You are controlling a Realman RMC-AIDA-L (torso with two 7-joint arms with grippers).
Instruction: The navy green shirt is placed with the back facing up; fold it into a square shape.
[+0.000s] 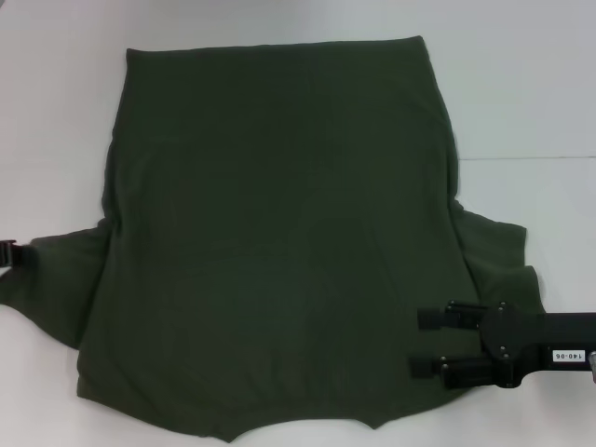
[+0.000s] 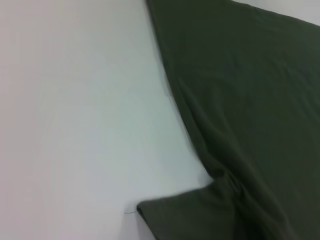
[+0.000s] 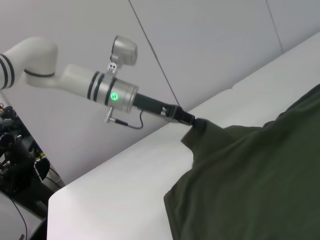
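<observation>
1. Currently the navy green shirt (image 1: pixel 279 233) lies spread flat on the white table (image 1: pixel 531 84).
2. Left gripper (image 3: pixel 192 121) pinches its left sleeve tip.
3. Right gripper (image 1: pixel 430 343), fingers spread, rests over the near right corner.

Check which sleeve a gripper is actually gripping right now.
The left sleeve: the left gripper is shut on its tip. The right gripper hovers open over the shirt by the right sleeve.

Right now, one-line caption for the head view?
Navy green shirt spread on the white table, left gripper at its left sleeve tip, right gripper open over the right shoulder.
</observation>
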